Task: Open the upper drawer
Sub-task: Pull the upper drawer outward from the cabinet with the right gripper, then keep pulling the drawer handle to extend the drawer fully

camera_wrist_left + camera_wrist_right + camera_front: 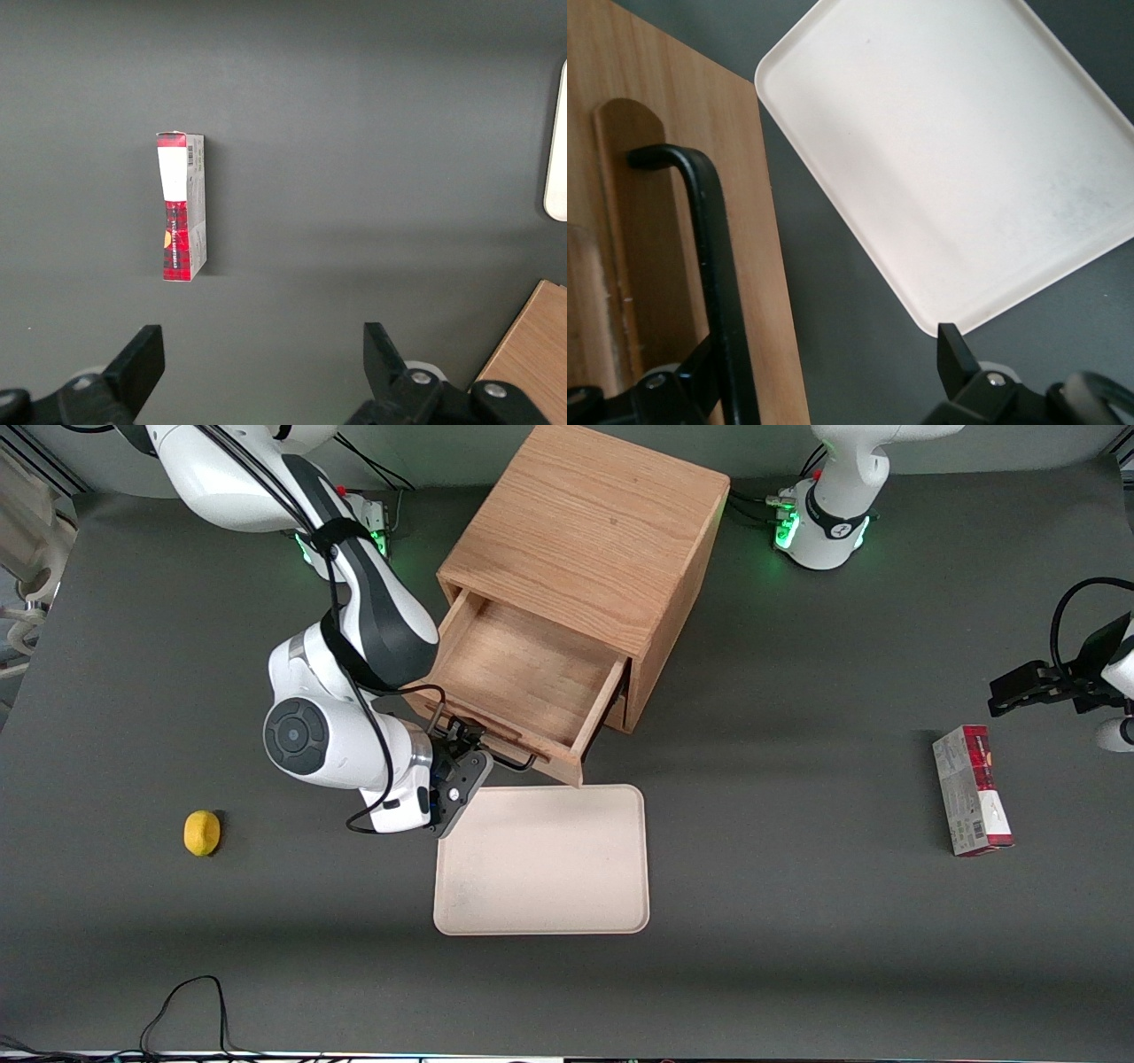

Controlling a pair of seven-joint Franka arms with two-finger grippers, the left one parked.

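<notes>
One cream tray (540, 859) lies nearest me on the dark table, its far edge just in front of the drawer front. A yellow lemon (202, 833) sits toward the working arm's end and a red box (972, 790) toward the parked arm's end, both well apart from the job.

Next out is the gripper (461, 742), level with the black wire handle (514, 762). In the wrist view its fingers (952, 354) stand wide apart, with the handle bar (713, 248) between them and nothing clamped.

Farther on, the upper drawer (523, 673) is pulled well out of the oak cabinet (594, 531), showing its bare wooden floor.

I judge the pull to be nearly done but still the step in hand, with an open finger hooked behind the handle. The next move calls for backing the fingers straight off the handle without snagging it, while staying above the tray's rim.
</notes>
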